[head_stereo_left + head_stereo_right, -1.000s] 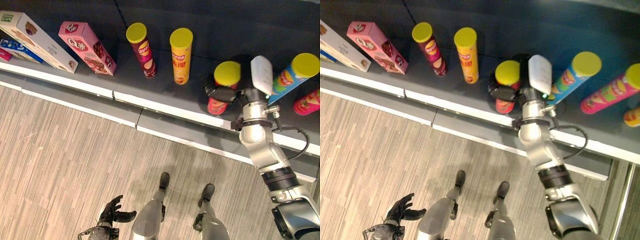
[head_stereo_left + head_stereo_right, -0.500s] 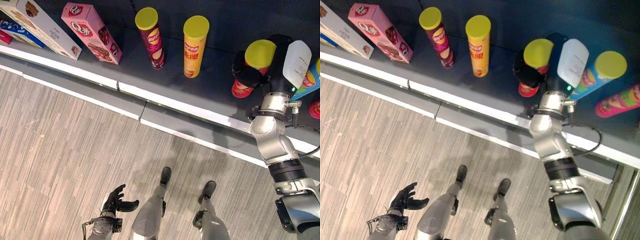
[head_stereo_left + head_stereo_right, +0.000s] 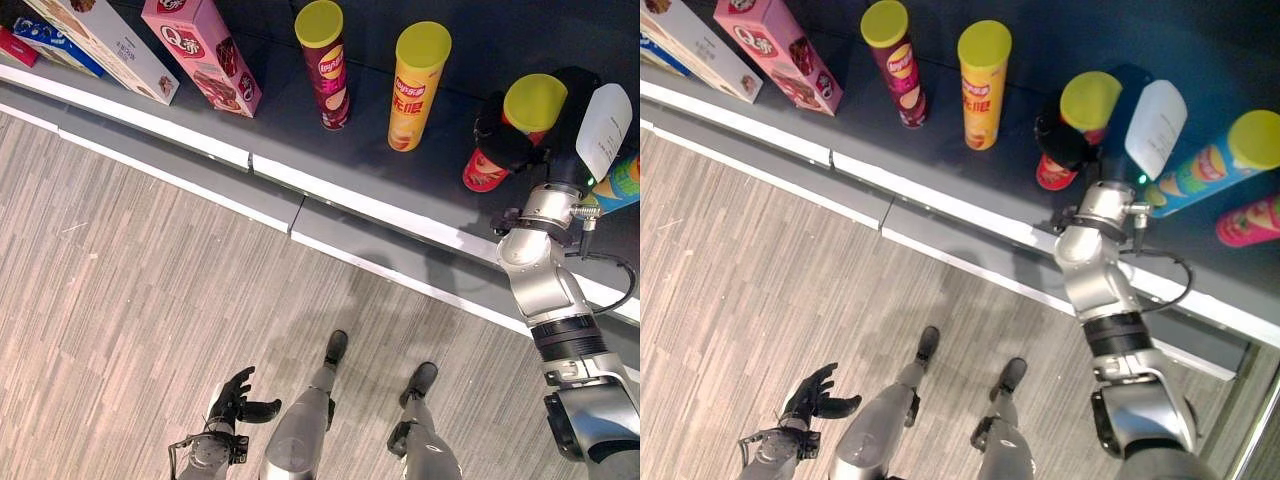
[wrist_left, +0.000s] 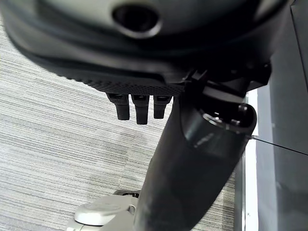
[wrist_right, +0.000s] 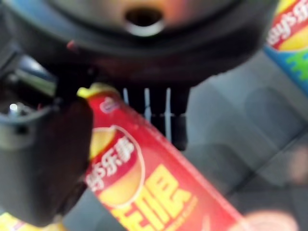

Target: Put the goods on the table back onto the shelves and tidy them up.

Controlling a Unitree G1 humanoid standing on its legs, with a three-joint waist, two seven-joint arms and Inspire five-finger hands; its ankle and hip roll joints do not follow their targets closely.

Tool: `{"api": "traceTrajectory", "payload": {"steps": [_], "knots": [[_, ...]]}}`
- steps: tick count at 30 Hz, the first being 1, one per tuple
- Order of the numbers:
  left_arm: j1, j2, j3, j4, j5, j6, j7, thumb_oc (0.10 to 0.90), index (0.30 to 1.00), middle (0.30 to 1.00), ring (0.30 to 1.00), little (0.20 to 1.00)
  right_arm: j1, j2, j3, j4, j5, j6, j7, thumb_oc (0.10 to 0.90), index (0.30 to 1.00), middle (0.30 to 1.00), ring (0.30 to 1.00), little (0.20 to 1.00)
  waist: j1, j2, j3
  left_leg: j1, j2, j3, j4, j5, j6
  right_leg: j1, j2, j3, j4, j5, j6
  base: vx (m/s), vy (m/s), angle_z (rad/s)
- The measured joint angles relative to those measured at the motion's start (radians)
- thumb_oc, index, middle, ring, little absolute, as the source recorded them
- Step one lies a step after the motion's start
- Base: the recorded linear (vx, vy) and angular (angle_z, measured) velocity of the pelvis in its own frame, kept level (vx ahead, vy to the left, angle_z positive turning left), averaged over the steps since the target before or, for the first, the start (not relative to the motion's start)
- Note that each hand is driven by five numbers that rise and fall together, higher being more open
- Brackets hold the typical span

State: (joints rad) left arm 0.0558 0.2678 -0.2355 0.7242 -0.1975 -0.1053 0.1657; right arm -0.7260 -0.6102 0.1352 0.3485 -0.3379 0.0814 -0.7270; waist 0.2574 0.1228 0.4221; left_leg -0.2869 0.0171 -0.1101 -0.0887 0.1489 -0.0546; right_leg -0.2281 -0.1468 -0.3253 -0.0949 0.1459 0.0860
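My right hand [image 3: 560,110] is shut on a red chip can [image 3: 484,170] with a yellow lid, thumb on one side and fingers on the other. The can's base is down at the dark shelf [image 3: 300,140], right of an upright yellow can [image 3: 416,85]. In the right wrist view the red can [image 5: 149,187] runs between the thumb and the fingers [image 5: 159,108]. A maroon can [image 3: 326,65] stands further left. My left hand [image 3: 235,400] hangs low over the floor, open and holding nothing; its fingers [image 4: 139,105] are relaxed.
A pink box [image 3: 205,50], a long white box [image 3: 110,35] and a blue box [image 3: 55,35] lie at the shelf's left. A blue can [image 3: 1205,165] and a pink can [image 3: 1250,220] lean to the right of my hand. A white strip [image 3: 370,205] edges the shelf above striped wooden floor [image 3: 130,300].
The whole view has shifted. Measured against the yellow can, my right hand has carried the red can a little to the right and deeper onto the shelf. The left hand stays idle.
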Motion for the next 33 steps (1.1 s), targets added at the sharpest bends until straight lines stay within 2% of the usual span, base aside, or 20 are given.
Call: {"api": "traceTrajectory", "payload": {"steps": [27, 29, 33], "knots": [[-0.004, 0.0, 0.0, -0.022, 0.0, 0.0, 0.002, 0.8, 0.9, 0.9, 0.9, 0.9, -0.018, 0.0, 0.0, 0.052, 0.013, 0.003, -0.021, 0.4, 0.3, 0.3, 0.3, 0.3, -0.009, 0.0, 0.0, -0.003, 0.0, -0.004, 0.0, 0.003, 0.001, -0.001, 0.0, -0.001, 0.0, 0.0, 0.0, 0.0, -0.001, 0.0], [-0.004, 0.0, -0.001, -0.022, 0.0, 0.0, 0.002, 0.8, 0.9, 0.9, 0.9, 0.9, -0.026, 0.0, 0.001, 0.065, 0.014, 0.0, -0.023, 0.8, 0.9, 0.9, 0.9, 0.9, -0.012, 0.0, 0.0, -0.002, 0.0, -0.004, 0.0, 0.005, 0.001, 0.0, 0.0, -0.002, 0.0, 0.0, 0.0, 0.0, 0.0, 0.0], [-0.004, 0.0, -0.001, -0.023, 0.0, 0.0, 0.002, 0.8, 0.9, 0.9, 0.9, 0.9, -0.033, 0.0, 0.002, 0.071, 0.024, 0.0, -0.023, 0.8, 0.9, 0.9, 0.9, 0.9, -0.022, 0.0, 0.0, -0.002, 0.0, -0.005, 0.0, 0.006, 0.002, 0.001, 0.0, -0.001, 0.0, 0.001, 0.0, 0.0, 0.0, 0.0]]}}
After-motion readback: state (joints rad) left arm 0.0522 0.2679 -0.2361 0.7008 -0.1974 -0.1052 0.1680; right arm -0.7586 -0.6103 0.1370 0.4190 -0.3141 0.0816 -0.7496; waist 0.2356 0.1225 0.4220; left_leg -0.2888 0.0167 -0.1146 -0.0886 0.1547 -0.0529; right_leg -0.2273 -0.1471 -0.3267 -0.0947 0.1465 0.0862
